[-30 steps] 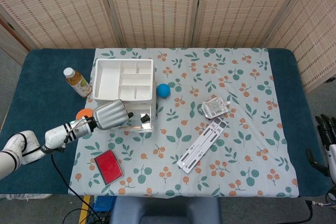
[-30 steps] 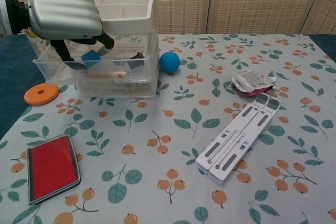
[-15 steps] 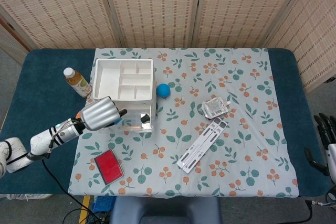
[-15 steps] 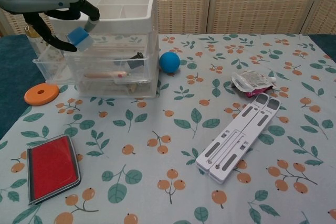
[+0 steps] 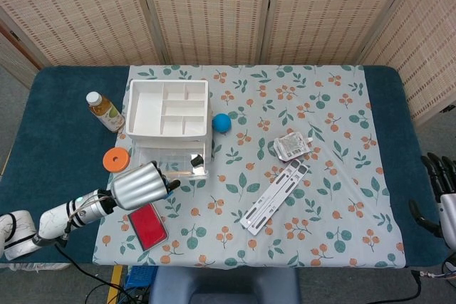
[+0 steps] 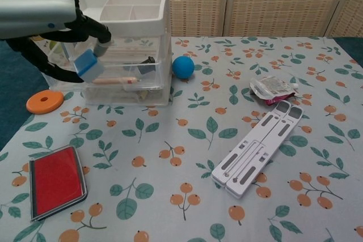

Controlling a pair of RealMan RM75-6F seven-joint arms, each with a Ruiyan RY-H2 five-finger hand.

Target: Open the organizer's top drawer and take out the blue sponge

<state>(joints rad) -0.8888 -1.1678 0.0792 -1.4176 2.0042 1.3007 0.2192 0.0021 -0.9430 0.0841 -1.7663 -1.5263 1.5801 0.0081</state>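
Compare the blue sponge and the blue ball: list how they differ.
Shape: the blue sponge is a blocky piece with flat faces, while the blue ball is round.
Support: the sponge is pinched in the left hand above the table; the ball rests on the tablecloth beside the organizer.
Colour: the sponge has a pale lower layer; the ball is uniform.
Both are blue.

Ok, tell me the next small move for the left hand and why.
Probably lower the blue sponge onto the cloth in front of the organizer and let go. The left hand holds it in its fingers, lifted clear of the drawer, so only setting it down seems left.
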